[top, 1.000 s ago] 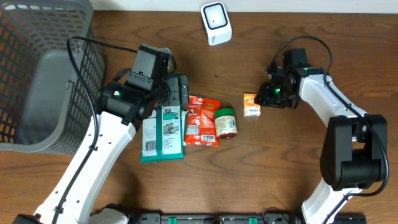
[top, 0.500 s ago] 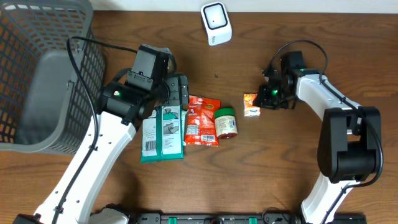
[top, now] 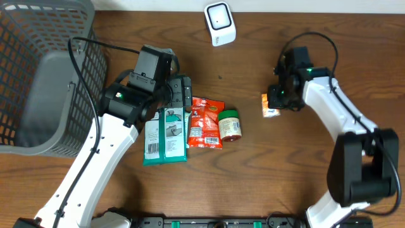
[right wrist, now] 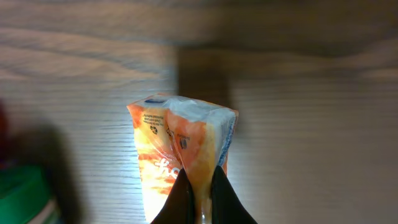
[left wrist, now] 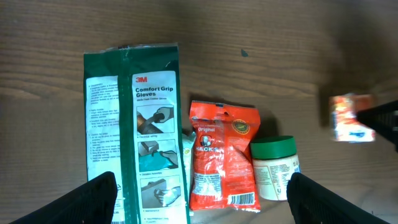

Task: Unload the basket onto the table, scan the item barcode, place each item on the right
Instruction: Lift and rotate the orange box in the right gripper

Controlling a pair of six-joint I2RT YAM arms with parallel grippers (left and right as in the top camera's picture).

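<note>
A small orange snack packet is pinched at one edge by my right gripper, which is shut on it. In the right wrist view the packet stands up from between the closed fingertips of that gripper, above the wooden table. The white barcode scanner stands at the back centre. My left gripper hangs open over the row of goods; its fingers frame the bottom corners of the left wrist view, with nothing between them. The orange packet shows blurred at that view's right.
A green 3M gloves pack, a red candy bag and a green-lidded jar lie side by side mid-table. A grey mesh basket fills the far left.
My right gripper has shut on the orange packet and carried it slightly right, turning it on edge. The left arm has not moved.
</note>
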